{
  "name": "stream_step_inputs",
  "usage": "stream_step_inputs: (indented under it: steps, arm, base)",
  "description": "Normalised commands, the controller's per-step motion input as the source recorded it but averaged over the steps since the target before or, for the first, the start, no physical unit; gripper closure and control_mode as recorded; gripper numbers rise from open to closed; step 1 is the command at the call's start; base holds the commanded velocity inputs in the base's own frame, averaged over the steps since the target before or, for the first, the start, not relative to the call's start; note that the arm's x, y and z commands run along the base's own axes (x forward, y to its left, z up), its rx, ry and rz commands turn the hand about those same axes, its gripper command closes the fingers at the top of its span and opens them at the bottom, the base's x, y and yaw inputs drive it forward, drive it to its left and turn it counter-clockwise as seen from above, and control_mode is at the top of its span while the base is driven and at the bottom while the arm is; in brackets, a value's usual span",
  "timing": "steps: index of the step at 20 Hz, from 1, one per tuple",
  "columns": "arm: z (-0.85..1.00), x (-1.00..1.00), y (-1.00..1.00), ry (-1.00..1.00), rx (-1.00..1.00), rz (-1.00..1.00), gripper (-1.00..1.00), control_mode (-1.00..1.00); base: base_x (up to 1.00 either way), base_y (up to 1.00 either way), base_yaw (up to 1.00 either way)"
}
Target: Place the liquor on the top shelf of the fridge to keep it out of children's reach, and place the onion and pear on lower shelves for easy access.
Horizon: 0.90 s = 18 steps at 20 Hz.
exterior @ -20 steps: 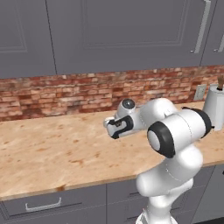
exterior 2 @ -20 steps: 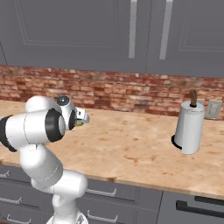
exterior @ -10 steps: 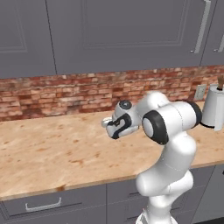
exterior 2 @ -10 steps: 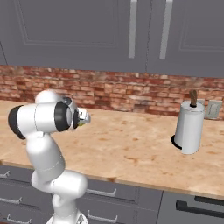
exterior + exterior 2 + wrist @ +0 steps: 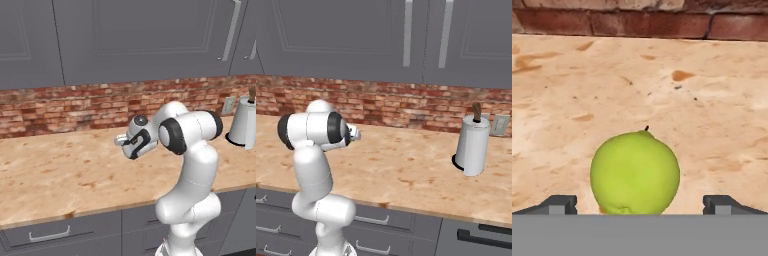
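pear (image 5: 635, 172) sits on wooden counter (image 5: 712, 100), centred between wide-spread fingers of gripper (image 5: 640, 204), not yet pinched. risk: round fruit rolls off if one finger touches first.

This is a home kitchen. Grey cupboards (image 5: 125, 40) with long metal handles (image 5: 407, 32) hang above a red brick backsplash (image 5: 75, 105), and a light wooden counter (image 5: 60, 175) runs along the wall over grey drawers (image 5: 371, 220) with bar pulls. A roll of paper towels on a stand (image 5: 472, 146) sits by a wall socket (image 5: 499, 125), and a green pear (image 5: 635, 173) lies on the counter
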Motion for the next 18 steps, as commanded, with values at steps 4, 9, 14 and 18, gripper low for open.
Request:
stream_step_inputs:
  steps: [4,9,14,18]
  arm:
    - [-0.19,0.22,0.05,0.01,0.00,0.00,-1.00,-1.00]
    - [-0.18,0.19,0.07,0.04,0.00,0.00,-1.00,-1.00]
    - [-0.16,0.13,0.03,0.06,0.00,0.00,1.00,-1.00]
    - [-0.18,0.04,0.00,0.07,0.00,0.00,1.00,-1.00]
  base:
    - [0.00,0.00,0.00]
    - [0.00,0.00,0.00]
    - [0.00,0.00,0.00]
    - [0.00,0.00,0.00]
